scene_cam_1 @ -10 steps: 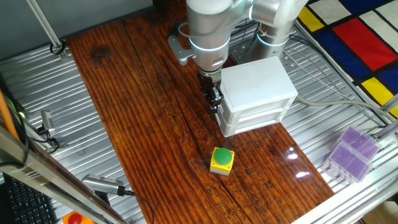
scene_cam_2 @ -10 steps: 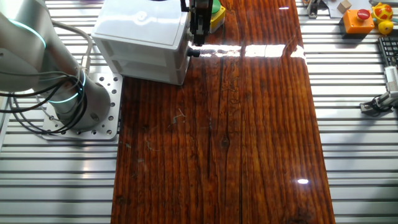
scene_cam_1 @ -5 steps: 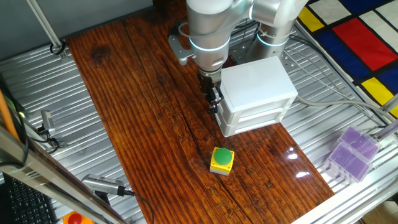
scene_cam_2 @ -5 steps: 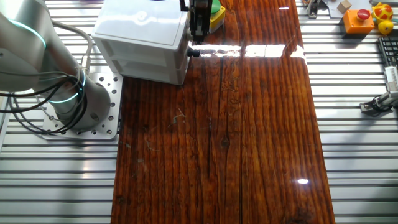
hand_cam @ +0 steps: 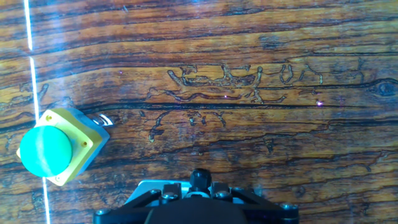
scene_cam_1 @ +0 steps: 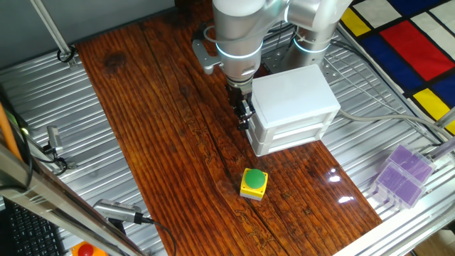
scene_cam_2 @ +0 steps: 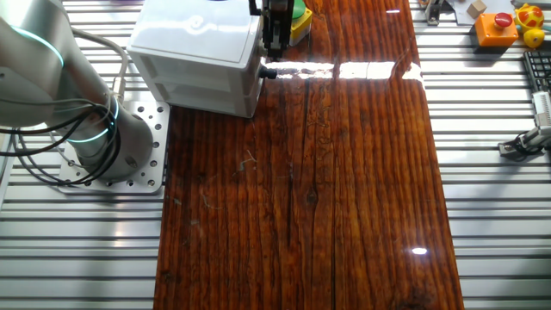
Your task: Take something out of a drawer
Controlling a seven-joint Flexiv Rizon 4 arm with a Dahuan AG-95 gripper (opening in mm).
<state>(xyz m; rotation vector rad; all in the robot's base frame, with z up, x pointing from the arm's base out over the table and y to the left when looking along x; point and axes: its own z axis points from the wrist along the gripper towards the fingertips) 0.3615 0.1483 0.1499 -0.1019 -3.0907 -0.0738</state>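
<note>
The white box cabinet [scene_cam_1: 291, 96] stands at the back of the wooden table, both drawers pushed in. My gripper [scene_cam_1: 246, 121] hangs fingers-down against its front face, at the height of the upper drawer [scene_cam_1: 254, 122]. In the other fixed view the gripper [scene_cam_2: 269, 67] has its fingers close together at the drawer's small knob [scene_cam_2: 262, 73]. In the hand view only the gripper's base [hand_cam: 198, 190] shows, with a dark bit between the jaws. The jaws look shut on the knob. The tan cube is near the toys.
A yellow box with a green button [scene_cam_1: 254, 183] sits on the table in front of the cabinet; it also shows in the hand view [hand_cam: 55, 147]. Purple boxes [scene_cam_1: 402, 174] lie on the metal rack to the right. Toys [scene_cam_2: 499, 21] lie off the table's far corner.
</note>
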